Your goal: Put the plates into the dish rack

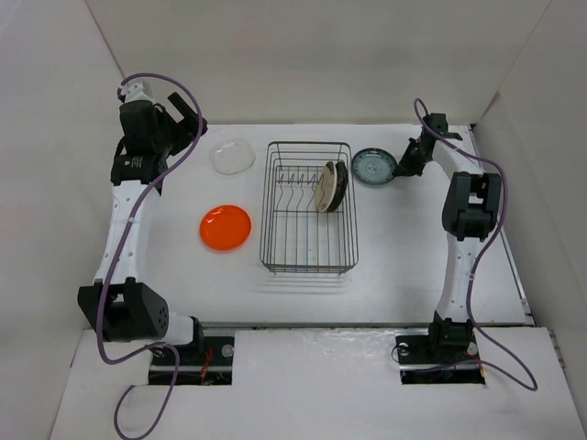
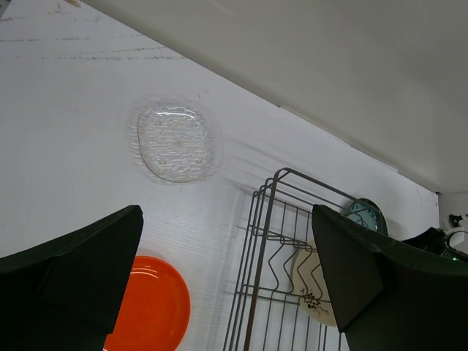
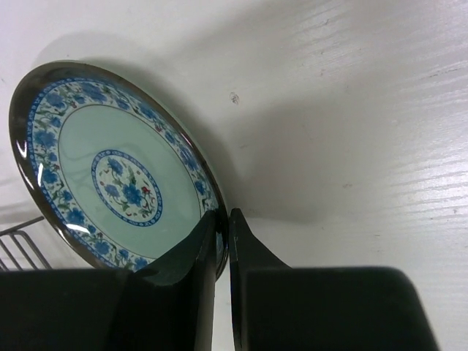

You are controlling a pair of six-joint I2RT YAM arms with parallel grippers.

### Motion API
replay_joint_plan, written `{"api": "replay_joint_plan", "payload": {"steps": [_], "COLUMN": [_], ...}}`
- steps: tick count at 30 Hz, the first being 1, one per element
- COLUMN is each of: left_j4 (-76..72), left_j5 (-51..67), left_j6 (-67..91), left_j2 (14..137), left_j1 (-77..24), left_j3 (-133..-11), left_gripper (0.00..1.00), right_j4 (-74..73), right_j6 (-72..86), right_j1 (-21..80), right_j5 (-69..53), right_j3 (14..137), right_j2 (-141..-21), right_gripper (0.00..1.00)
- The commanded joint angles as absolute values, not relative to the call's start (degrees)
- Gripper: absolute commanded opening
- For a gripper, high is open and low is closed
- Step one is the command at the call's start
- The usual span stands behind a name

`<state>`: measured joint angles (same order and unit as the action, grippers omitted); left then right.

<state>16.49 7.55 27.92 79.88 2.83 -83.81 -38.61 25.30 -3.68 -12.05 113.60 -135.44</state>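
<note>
My right gripper [image 3: 223, 232] pinches narrow on the rim of the teal plate [image 3: 121, 179], near the far edge of the tabletop [image 1: 413, 257], just right of the rack [image 1: 309, 268]. I should grip firmly, lift slowly, then turn it upright for a free slot. My left gripper [image 2: 227, 219] stands wide, holding nothing.

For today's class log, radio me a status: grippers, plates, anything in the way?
Left gripper open, empty. Right gripper shut on teal plate. Cream, black plates in rack; orange, clear on table. Nothing blocks rack.
</note>
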Motion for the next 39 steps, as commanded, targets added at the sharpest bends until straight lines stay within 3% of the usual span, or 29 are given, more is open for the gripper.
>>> {"api": "replay_joint_plan", "payload": {"steps": [1, 6, 14, 20, 31, 39], "left_j4": [14.2, 14.2, 14.2, 14.2, 14.2, 14.2], "left_j5": [8.3, 8.9, 8.9, 8.9, 7.8, 7.3], "left_j6": [27.2, 27.2, 27.2, 27.2, 27.2, 27.2], "left_j2": [79.4, 79.9, 79.9, 78.8, 78.3, 78.3], "left_j1": [2.9, 2.9, 2.9, 2.9, 2.9, 2.9], "left_j3": [-84.2, -84.2, -84.2, -83.7, -83.7, -83.7], "left_gripper": [1.0, 1.0, 1.0, 1.0, 1.0, 1.0], "right_j4": [-40.9, -37.4, -30.5, -32.4, -40.9, -51.5], "right_j6": [24.6, 26.9, 30.9, 29.7, 29.2, 29.2], "right_j1": [-3.8, -3.8, -3.2, 2.7, 16.0, 31.5], "right_j5": [-8.2, -4.7, 1.5, 12.8, 35.2, 50.8], "right_j3": [114.1, 108.7, 96.9, 93.7, 95.4, 107.2], "right_j2": [-136.0, -131.0, -112.7, -102.9, -87.4, -89.3], "right_gripper": [0.0, 0.0, 0.0, 0.0, 0.0, 0.0]}}
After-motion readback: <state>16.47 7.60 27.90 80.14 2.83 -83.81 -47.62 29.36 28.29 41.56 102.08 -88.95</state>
